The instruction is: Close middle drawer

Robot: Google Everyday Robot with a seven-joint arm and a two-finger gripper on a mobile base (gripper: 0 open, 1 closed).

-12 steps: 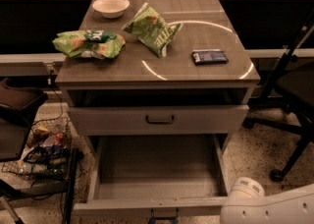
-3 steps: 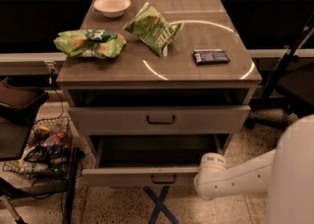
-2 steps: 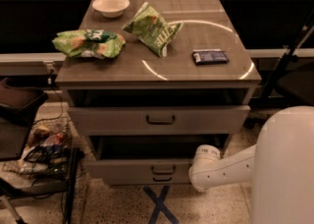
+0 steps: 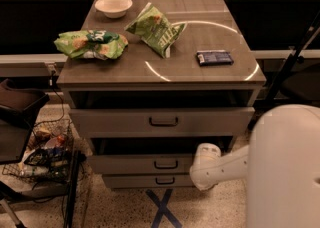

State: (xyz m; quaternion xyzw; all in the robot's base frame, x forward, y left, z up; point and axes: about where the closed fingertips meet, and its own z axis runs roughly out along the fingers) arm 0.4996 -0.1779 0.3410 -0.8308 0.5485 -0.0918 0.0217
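The middle drawer is the second grey-beige front of the cabinet, with a small dark bar handle. It is pushed in close to the cabinet, with a dark gap above it. The top drawer stands out a little further. The lowest drawer sits flush below. My white arm reaches in from the lower right. Its rounded end with the gripper is at the right end of the middle drawer's front.
On the cabinet top lie a white bowl, two green snack bags and a dark packet. A wire basket of items stands at the left. A blue tape cross marks the floor. A dark stand is at the right.
The middle drawer has gone from wide open to nearly flush with the cabinet. My arm has moved forward and left with it, up to the drawer front.
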